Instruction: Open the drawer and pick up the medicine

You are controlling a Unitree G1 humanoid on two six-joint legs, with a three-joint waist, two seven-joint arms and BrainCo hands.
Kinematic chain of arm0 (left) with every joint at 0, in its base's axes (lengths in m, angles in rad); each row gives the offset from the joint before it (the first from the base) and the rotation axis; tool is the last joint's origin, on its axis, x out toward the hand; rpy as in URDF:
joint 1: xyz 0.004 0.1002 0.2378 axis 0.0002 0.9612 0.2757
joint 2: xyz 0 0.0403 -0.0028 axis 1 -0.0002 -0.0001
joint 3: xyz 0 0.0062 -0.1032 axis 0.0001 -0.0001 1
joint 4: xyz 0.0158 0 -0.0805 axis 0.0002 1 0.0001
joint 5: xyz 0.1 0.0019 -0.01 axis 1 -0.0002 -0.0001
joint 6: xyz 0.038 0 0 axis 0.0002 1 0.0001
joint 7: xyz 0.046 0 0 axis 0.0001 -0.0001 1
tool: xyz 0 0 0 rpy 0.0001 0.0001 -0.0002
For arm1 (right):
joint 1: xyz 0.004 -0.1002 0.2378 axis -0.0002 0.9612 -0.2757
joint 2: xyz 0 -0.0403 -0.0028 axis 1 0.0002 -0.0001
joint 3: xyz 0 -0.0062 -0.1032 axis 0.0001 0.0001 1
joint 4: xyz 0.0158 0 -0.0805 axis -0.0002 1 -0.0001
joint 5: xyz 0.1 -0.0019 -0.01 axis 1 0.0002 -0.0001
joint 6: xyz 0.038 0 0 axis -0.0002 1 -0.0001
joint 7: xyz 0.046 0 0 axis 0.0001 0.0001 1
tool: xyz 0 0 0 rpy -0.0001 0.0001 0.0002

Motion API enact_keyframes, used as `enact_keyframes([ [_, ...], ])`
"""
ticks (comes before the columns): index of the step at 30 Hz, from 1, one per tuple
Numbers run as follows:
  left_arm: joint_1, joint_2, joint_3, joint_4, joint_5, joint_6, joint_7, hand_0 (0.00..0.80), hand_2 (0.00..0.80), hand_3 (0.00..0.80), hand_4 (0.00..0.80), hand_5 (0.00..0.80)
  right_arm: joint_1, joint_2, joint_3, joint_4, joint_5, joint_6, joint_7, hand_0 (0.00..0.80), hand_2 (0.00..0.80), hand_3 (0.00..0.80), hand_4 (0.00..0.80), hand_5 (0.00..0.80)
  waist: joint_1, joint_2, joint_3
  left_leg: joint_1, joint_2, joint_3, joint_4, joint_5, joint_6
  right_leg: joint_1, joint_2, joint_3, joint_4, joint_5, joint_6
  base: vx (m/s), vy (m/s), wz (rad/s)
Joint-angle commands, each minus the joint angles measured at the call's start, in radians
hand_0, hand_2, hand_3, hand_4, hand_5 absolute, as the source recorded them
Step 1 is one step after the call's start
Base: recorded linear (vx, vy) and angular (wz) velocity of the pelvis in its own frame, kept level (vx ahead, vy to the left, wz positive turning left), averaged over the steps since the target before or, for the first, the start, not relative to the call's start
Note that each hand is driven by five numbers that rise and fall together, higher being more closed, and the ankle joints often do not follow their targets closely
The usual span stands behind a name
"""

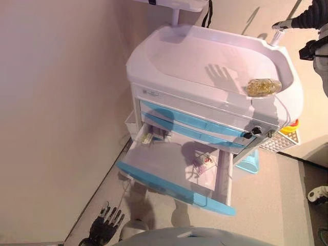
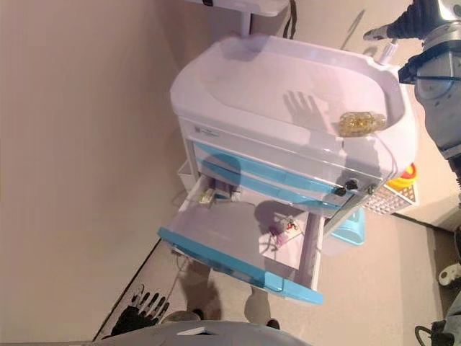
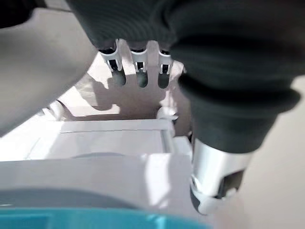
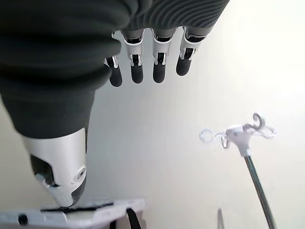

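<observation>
Beige flooring surrounds the cart (image 1: 215, 61), whose drawer (image 1: 174, 174) stands open with the medicine (image 1: 204, 161), seemingly a light, crushable packet, best pinched at its edges; left hand (image 1: 105, 223) and right hand (image 4: 143, 57) hang open, empty.

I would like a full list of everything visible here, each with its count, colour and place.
White medical cart: one, white with blue drawer fronts, centre.
Open bottom drawer: one, white inside with a blue front, pulled out of the cart.
Small medicine packet: one, white and pink, on the open drawer's floor.
Small box: one, pale, at the drawer's back corner.
Clear bag of yellow capsules: one, on the cart top near its edge.
White perforated basket: one, hung on the cart's side.
IV pole: one, silver, right wrist view.
Left hand: low by the floor, fingers straight, empty.
Right hand: raised, fingers straight, empty.
</observation>
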Motion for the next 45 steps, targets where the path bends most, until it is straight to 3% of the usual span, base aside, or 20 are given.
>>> enact_keyframes([
  [1, -0.014, 0.066, -0.081, -0.050, 0.158, -0.059, -0.048, 0.000, 0.000, 0.000, 0.000, 0.000, -0.047, -0.076, -0.040, -0.058, 0.091, 0.006, -0.013, 0.000, 0.000, 0.000, 0.000, 0.000, -0.001, -0.012, -0.054, -0.083, -0.012, -0.013, 0.055, -0.037, 0.021, -0.010, -0.031, -0.006, 0.102, -0.069, 0.055, -0.053, 0.006, -0.16],
  [8, -0.053, 0.119, -0.184, -0.093, 0.531, -0.143, 0.008, 0.000, 0.000, 0.000, 0.000, 0.000, 0.287, -0.065, -0.315, -0.236, 0.323, -0.059, 0.145, 0.000, 0.000, 0.000, 0.000, 0.000, -0.081, 0.005, -0.057, -0.081, -0.004, 0.036, 0.053, -0.037, 0.020, -0.040, -0.030, 0.034, 0.110, -0.062, 0.059, -0.050, -0.001, -0.15],
  [14, -0.117, 0.183, -0.271, -0.122, 0.899, -0.203, 0.115, 0.000, 0.000, 0.000, 0.000, 0.000, 0.677, 0.011, -0.546, -0.465, 0.519, -0.086, 0.429, 0.000, 0.000, 0.000, 0.000, 0.000, -0.172, 0.024, -0.048, -0.067, 0.005, 0.093, 0.062, -0.047, 0.020, -0.063, -0.029, 0.079, 0.127, -0.063, 0.064, -0.022, -0.006, -0.22],
  [17, -0.171, 0.212, -0.328, -0.121, 1.046, -0.209, 0.141, 0.000, 0.000, 0.000, 0.000, 0.000, 0.832, 0.081, -0.596, -0.559, 0.614, -0.073, 0.571, 0.000, 0.000, 0.000, 0.000, 0.000, -0.217, 0.029, -0.036, -0.056, 0.009, 0.129, 0.070, -0.057, 0.020, -0.073, -0.026, 0.106, 0.134, -0.062, 0.069, -0.014, -0.016, -0.27],
  [19, -0.209, 0.225, -0.369, -0.118, 1.134, -0.223, 0.165, 0.000, 0.000, 0.000, 0.000, 0.000, 0.909, 0.118, -0.593, -0.590, 0.706, -0.038, 0.732, 0.000, 0.000, 0.000, 0.000, 0.000, -0.249, 0.031, -0.028, -0.048, 0.011, 0.152, 0.077, -0.063, 0.021, -0.079, -0.025, 0.123, 0.137, -0.059, 0.073, -0.008, -0.021, -0.32],
  [22, -0.272, 0.255, -0.433, -0.122, 1.203, -0.221, 0.183, 0.000, 0.000, 0.000, 0.000, 0.000, 1.004, 0.119, -0.542, -0.630, 0.778, -0.049, 0.961, 0.000, 0.000, 0.000, 0.000, 0.000, -0.287, 0.029, -0.013, -0.040, 0.015, 0.193, 0.090, -0.071, 0.024, -0.090, -0.024, 0.148, 0.143, -0.054, 0.079, -0.006, -0.039, -0.26],
  [23, -0.280, 0.258, -0.440, -0.121, 1.200, -0.219, 0.188, 0.000, 0.000, 0.000, 0.000, 0.000, 1.012, 0.118, -0.533, -0.632, 0.788, -0.056, 0.976, 0.000, 0.000, 0.000, 0.000, 0.000, -0.289, 0.029, -0.010, -0.040, 0.016, 0.198, 0.093, -0.072, 0.024, -0.092, -0.024, 0.150, 0.145, -0.054, 0.080, -0.010, -0.036, -0.23],
  [26, -0.334, 0.284, -0.478, -0.087, 1.210, -0.242, 0.205, 0.000, 0.000, 0.000, 0.000, 0.000, 1.033, 0.122, -0.460, -0.648, 0.873, -0.026, 1.165, 0.000, 0.000, 0.000, 0.000, 0.000, -0.317, 0.028, 0.010, -0.041, 0.018, 0.228, 0.116, -0.079, 0.023, -0.109, -0.023, 0.170, 0.161, -0.051, 0.084, -0.014, -0.023, -0.28],
  [28, -0.368, 0.289, -0.497, -0.055, 1.199, -0.263, 0.232, 0.000, 0.000, 0.000, 0.000, 0.000, 1.033, 0.132, -0.412, -0.646, 0.897, 0.016, 1.251, 0.000, 0.000, 0.000, 0.000, 0.000, -0.332, 0.030, 0.028, -0.044, 0.017, 0.242, 0.131, -0.082, 0.023, -0.120, -0.024, 0.184, 0.169, -0.047, 0.085, -0.025, 0.000, -0.24],
  [31, -0.411, 0.296, -0.514, -0.008, 1.186, -0.303, 0.271, 0.000, 0.000, 0.000, 0.000, 0.000, 1.035, 0.165, -0.352, -0.619, 0.953, 0.121, 1.325, 0.000, 0.000, 0.000, 0.000, 0.000, -0.351, 0.034, 0.054, -0.054, 0.016, 0.262, 0.151, -0.085, 0.020, -0.139, -0.023, 0.205, 0.181, -0.042, 0.088, -0.039, 0.021, -0.25],
  [34, -0.449, 0.301, -0.526, 0.026, 1.146, -0.334, 0.307, 0.000, 0.000, 0.000, 0.000, 0.000, 1.052, 0.202, -0.299, -0.574, 0.884, 0.141, 1.405, 0.000, 0.000, 0.000, 0.000, 0.000, -0.374, 0.038, 0.082, -0.069, 0.016, 0.282, 0.172, -0.089, 0.020, -0.163, -0.027, 0.229, 0.188, -0.035, 0.092, -0.056, 0.054, -0.23],
  [39, -0.537, 0.329, -0.525, 0.087, 1.044, -0.386, 0.338, 0.000, 0.000, 0.000, 0.000, 0.000, 1.083, 0.229, -0.223, -0.486, 0.909, 0.115, 1.436, 0.000, 0.000, 0.000, 0.000, 0.000, -0.406, 0.033, 0.147, -0.108, 0.016, 0.307, 0.214, -0.097, 0.019, -0.206, -0.024, 0.267, 0.194, -0.022, 0.093, -0.111, 0.036, -0.28],
  [45, -0.630, 0.394, -0.517, 0.132, 0.940, -0.378, 0.297, 0.000, 0.000, 0.000, 0.000, 0.000, 1.124, 0.251, -0.178, -0.337, 0.922, 0.025, 1.466, 0.000, 0.000, 0.000, 0.000, 0.000, -0.439, 0.028, 0.209, -0.141, 0.018, 0.330, 0.262, -0.105, 0.018, -0.231, -0.027, 0.294, 0.193, -0.010, 0.096, -0.064, 0.058, -0.24],
])
